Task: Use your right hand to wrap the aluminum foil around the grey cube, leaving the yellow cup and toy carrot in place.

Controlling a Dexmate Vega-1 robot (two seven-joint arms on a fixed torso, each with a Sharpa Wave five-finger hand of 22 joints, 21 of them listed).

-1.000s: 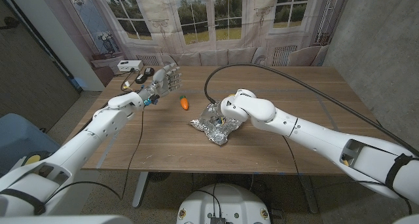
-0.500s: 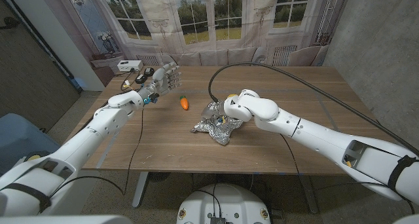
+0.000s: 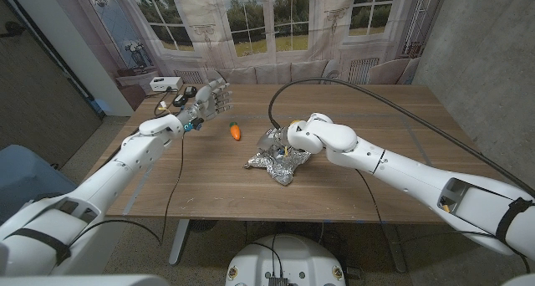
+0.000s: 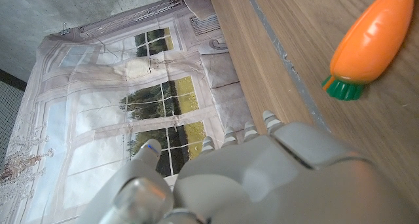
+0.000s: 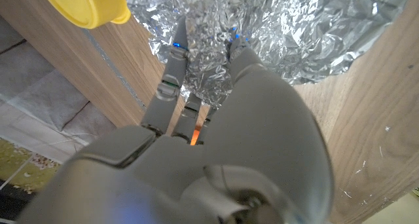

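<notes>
Right robot hand (image 3: 298,139) down on crumpled foil (image 3: 277,160) mid-surface (image 3: 209,181), fingers (image 5: 171,73) pressed into it, clamped on foil. Cube not visible, presumably under foil; can't tell. Yellow cup (image 5: 88,4) just beside foil, far side. Toy carrot (image 3: 236,130) near, to foil's left. Left robot hand (image 3: 207,100) raised, fingers apart, holding nothing.

Orange carrot (image 3: 236,131), yellow cup (image 5: 91,4), silver foil (image 3: 274,162)

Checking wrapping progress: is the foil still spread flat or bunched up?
Bunched up. The aluminum foil is a crumpled mound under the right hand, whose fingers press into it.
</notes>
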